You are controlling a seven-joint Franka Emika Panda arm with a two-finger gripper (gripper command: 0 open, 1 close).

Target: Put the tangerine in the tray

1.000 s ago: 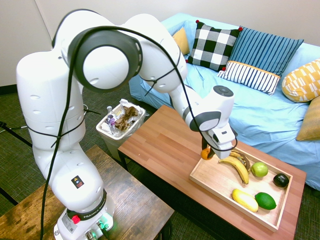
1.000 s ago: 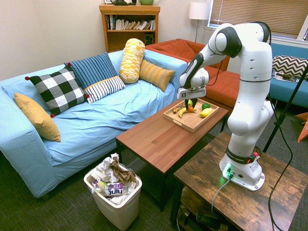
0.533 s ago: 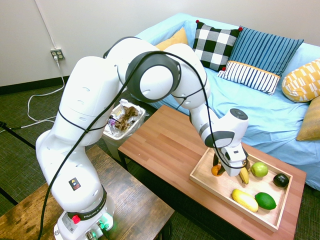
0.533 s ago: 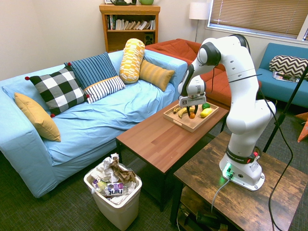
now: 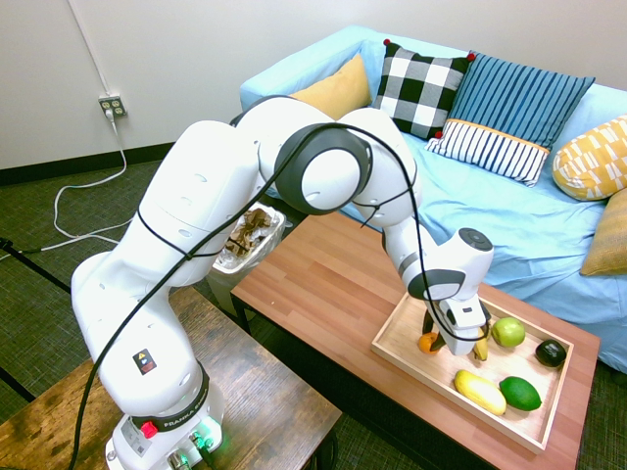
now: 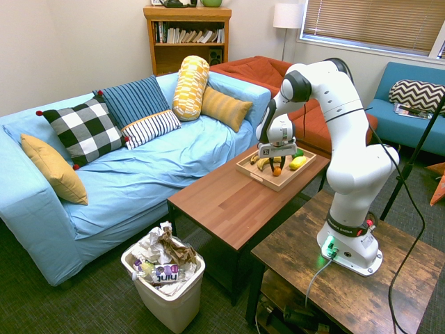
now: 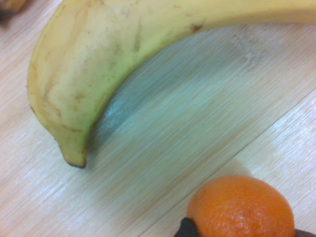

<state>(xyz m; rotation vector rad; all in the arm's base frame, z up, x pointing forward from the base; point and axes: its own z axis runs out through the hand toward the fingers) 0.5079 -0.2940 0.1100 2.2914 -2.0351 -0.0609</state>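
Tangerine sits low inside the tray, just beside the banana, with the gripper closed on its sides. It is probably light, round, a little soft; squeezing gently across the middle seems safest.

Arm: glossy white rounded shells, bulky segments.
Joint caps: white discs ringed in dark grey.
Cable: thin black, looped along the segments.
Base: red button, small yellow-and-black label, green light at 6 o'clock.
Gripper: white body, dark fingers, square black-and-white marker.
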